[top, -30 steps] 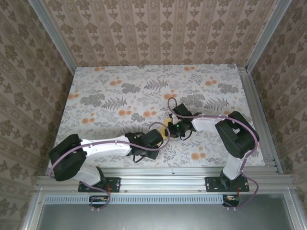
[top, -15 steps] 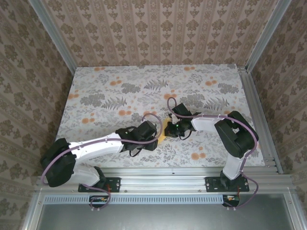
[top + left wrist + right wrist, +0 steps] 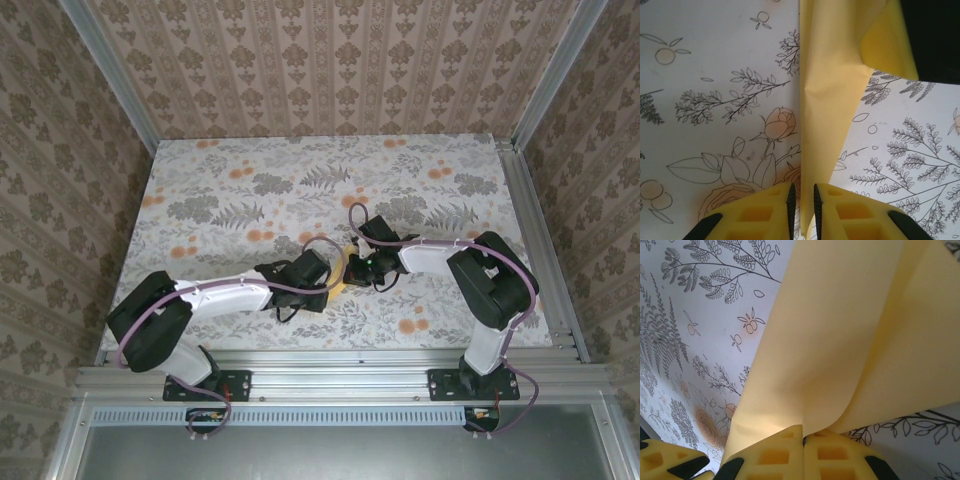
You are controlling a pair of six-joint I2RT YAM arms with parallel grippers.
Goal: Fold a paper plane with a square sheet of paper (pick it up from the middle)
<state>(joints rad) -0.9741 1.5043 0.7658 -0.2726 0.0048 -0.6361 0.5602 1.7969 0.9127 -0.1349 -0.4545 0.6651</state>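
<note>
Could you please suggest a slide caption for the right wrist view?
Right gripper shut on the folded pale-yellow paper sheet, held up over the floral cloth.

White arms (image 3: 222,296) carry black joints (image 3: 493,283), looping purple cables (image 3: 351,212) and yellow waffle-moulded jaws.

Left arm (image 3: 220,297) across one second: the elbow swung out toward the near-left table corner and has come back, ending farther from the near edge than it began, while the left gripper (image 3: 317,298) shifted slightly away from the near edge at the square sheet of paper (image 3: 341,286).
</note>
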